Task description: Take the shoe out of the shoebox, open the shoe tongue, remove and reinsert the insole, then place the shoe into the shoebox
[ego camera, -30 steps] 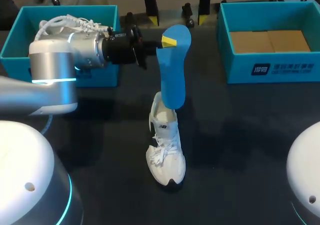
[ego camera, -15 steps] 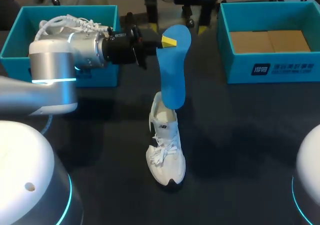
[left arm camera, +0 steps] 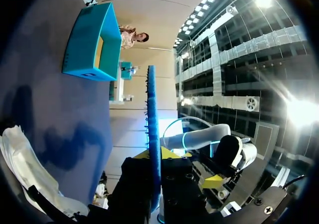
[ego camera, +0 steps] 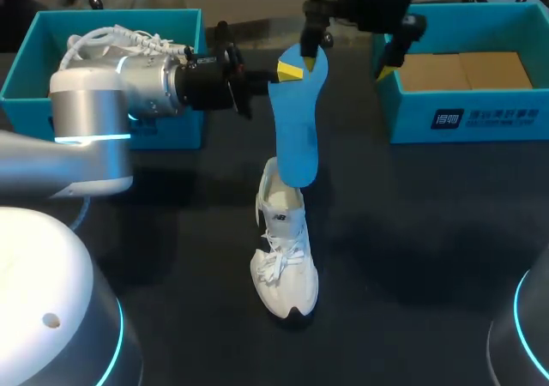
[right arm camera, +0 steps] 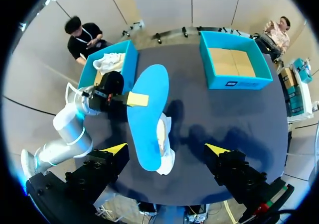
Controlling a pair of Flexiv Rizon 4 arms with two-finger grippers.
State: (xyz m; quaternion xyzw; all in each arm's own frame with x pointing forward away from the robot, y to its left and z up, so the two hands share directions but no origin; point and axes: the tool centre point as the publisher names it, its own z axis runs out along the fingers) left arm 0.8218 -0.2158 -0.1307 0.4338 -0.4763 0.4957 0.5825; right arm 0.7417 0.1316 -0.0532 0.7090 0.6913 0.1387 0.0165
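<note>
Unboxed shoe [ego camera: 285, 249], pulled insole [ego camera: 296, 120], pinched in left jaws; right jaws released, empty. To do: reinsert insole, rebox shoe.

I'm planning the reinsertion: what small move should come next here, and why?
Probably lower the right gripper, which hangs open above the insole, toward the shoe to steady it. The left gripper holds the insole roughly flat, well above the shoe, and nothing holds the shoe.
</note>
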